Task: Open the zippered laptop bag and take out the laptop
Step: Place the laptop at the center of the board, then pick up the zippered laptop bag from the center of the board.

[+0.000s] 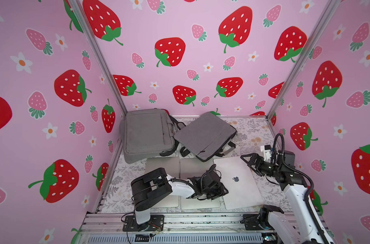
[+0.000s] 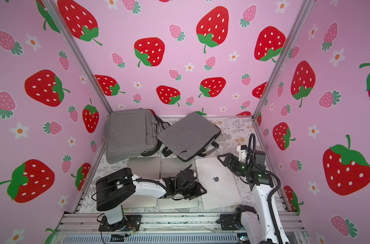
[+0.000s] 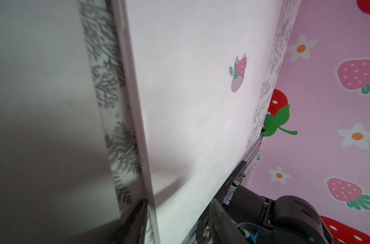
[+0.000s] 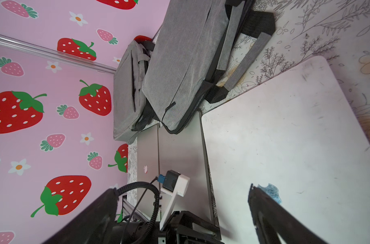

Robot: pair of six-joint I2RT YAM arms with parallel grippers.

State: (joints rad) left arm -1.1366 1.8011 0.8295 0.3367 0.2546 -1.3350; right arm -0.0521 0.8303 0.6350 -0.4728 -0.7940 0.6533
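Now my left tool [image 1: 222, 193], half open, straddles the logo-marked laptop [image 1: 241, 190] at its left edge, while my right tool [image 1: 248, 163] gapes wide by its far corner.

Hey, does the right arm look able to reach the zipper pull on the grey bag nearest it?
Probably yes. The right gripper is open beside the grey bag, and nothing stands between it and the zipper pull but the bag's flat strap; the left gripper sits well clear.
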